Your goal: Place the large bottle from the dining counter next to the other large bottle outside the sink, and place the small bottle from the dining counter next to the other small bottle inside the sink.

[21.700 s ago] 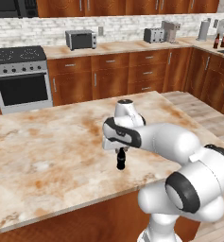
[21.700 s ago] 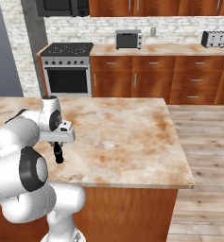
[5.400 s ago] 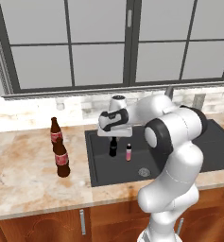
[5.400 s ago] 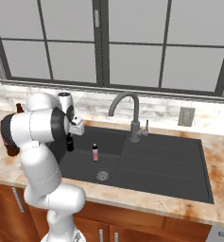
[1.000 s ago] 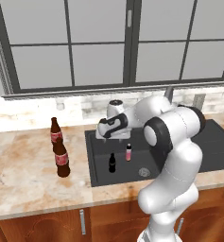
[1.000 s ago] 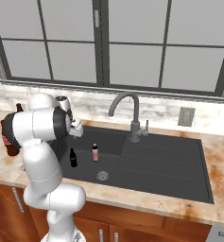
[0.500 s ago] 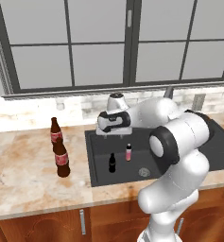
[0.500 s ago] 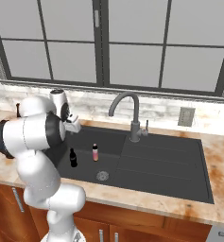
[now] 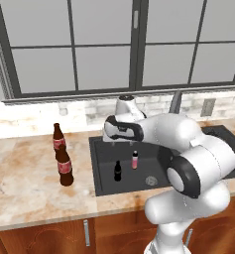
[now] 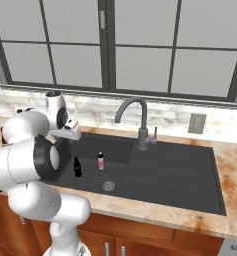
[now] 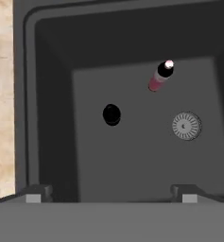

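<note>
Gripper (image 11: 108,191) above the sink basin, fingers spread wide, holding nothing.
Straight below it the small black bottle (image 11: 112,114) stands upright on the sink (image 11: 47,118) floor, near the pink bottle (image 11: 159,78); both large brown bottles (image 9: 63,161) stand together on the counter.

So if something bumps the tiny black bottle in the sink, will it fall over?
Probably. The small black bottle stands upright, tall for its narrow base, so it likely tips easily. Being round, it might roll toward the drain. The pink bottle stands close by and could get knocked too.
</note>
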